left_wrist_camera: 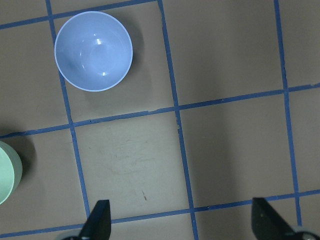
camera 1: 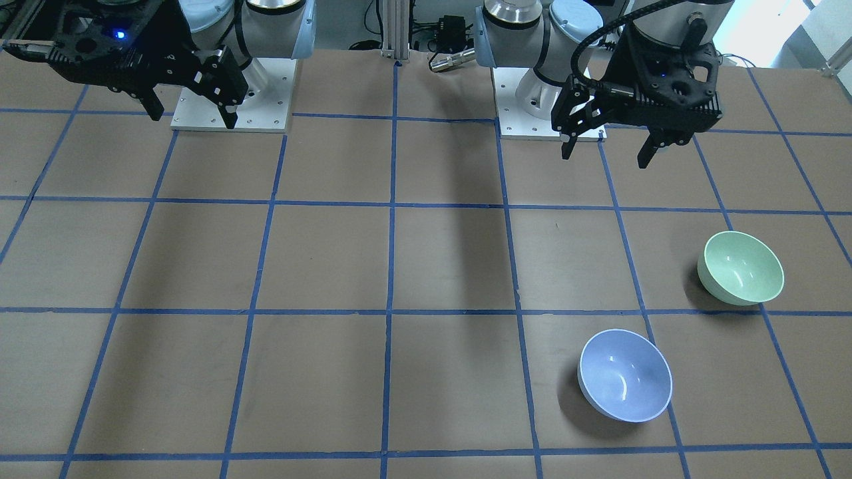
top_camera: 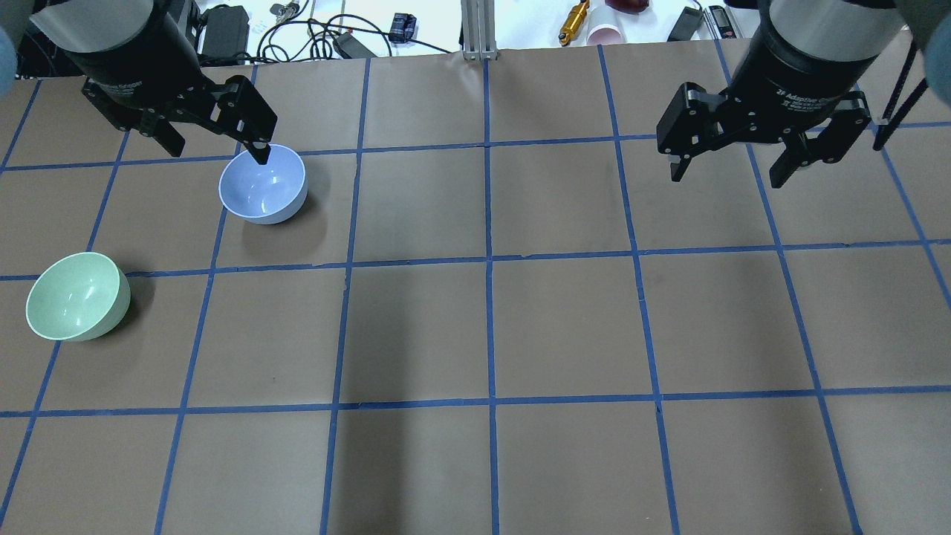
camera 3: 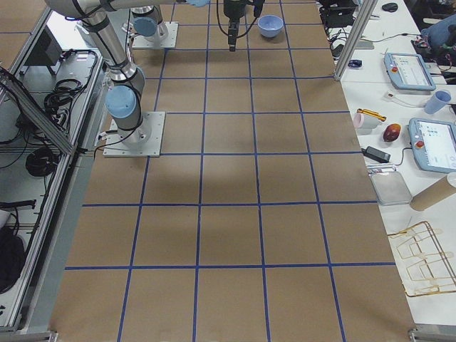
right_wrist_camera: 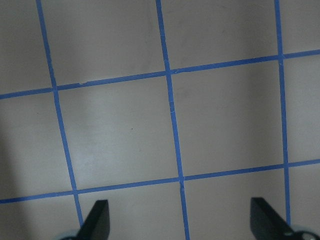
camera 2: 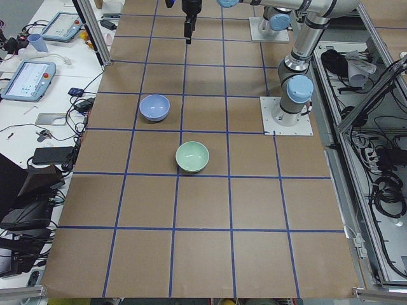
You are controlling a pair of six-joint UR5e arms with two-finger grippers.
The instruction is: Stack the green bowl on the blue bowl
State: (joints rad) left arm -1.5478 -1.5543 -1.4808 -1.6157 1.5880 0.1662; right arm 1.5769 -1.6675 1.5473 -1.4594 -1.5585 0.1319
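Note:
The green bowl (camera 1: 740, 268) stands upright on the brown table, near its left end in the overhead view (top_camera: 74, 296). Only its edge shows in the left wrist view (left_wrist_camera: 6, 172). The blue bowl (camera 1: 624, 376) stands upright about one grid square away (top_camera: 262, 183), apart from the green one, and shows whole in the left wrist view (left_wrist_camera: 93, 51). My left gripper (top_camera: 217, 151) is open and empty, high above the table (camera 1: 605, 158). My right gripper (top_camera: 726, 179) is open and empty, high over bare table on the other side (camera 1: 194, 118).
Blue tape lines divide the table into squares. The arms' base plates (camera 1: 231, 100) (camera 1: 546, 106) sit at the robot's edge. Past the far edge lie cables, a gold cylinder (top_camera: 574, 21) and an aluminium post (top_camera: 479, 30).

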